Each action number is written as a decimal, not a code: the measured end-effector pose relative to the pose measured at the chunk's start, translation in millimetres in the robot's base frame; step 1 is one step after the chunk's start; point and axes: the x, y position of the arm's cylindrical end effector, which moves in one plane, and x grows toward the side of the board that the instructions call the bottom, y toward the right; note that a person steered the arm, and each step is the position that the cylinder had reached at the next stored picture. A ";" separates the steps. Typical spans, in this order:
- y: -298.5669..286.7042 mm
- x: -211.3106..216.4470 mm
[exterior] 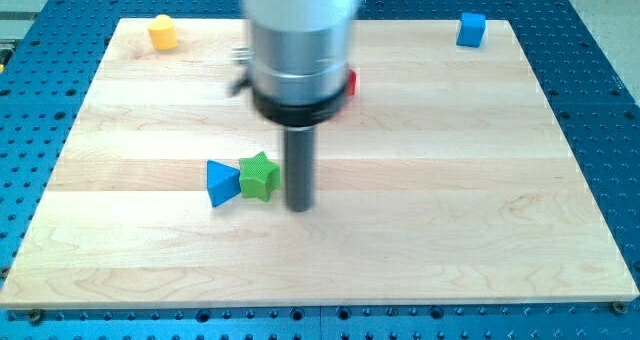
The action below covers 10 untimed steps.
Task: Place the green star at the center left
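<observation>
**Blue triangle stood in the star's path to the left**

Nearest the view's bottom, the wooden board [330,270] lay bare, its front edge meeting the blue perforated table [600,130] that framed it on every side. Just above that stretch, my tip [299,207] rested on the board immediately to the right of the green star [258,175], close enough that I could not tell whether it touched. The arm carried only a rod, so there was nothing to open or close.

The star sat a little left of the board's middle, and the blue triangle [222,182] pressed against its left side. That was the main hazard: a push leftward would likely drive the triangle along ahead of the star, and the triangle's slanted face could turn the star or let it slip off line. A push slightly off the star's centre would probably spin it away from the rod.

Farther back, a red block [351,82] showed only as a sliver behind the arm's silver housing [300,40]; its shape was hidden. At the far corners stood a yellow block [162,32] on the left and a blue cube [471,28] on the right, both well clear.
</observation>
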 end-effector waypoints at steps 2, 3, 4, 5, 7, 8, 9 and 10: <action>-75.2 -64.5; -19.9 -76.5; -45.4 -98.8; -102.6 -98.8; -115.7 -136.4; -138.8 -135.4; -145.7 -140.1; -169.3 -121.2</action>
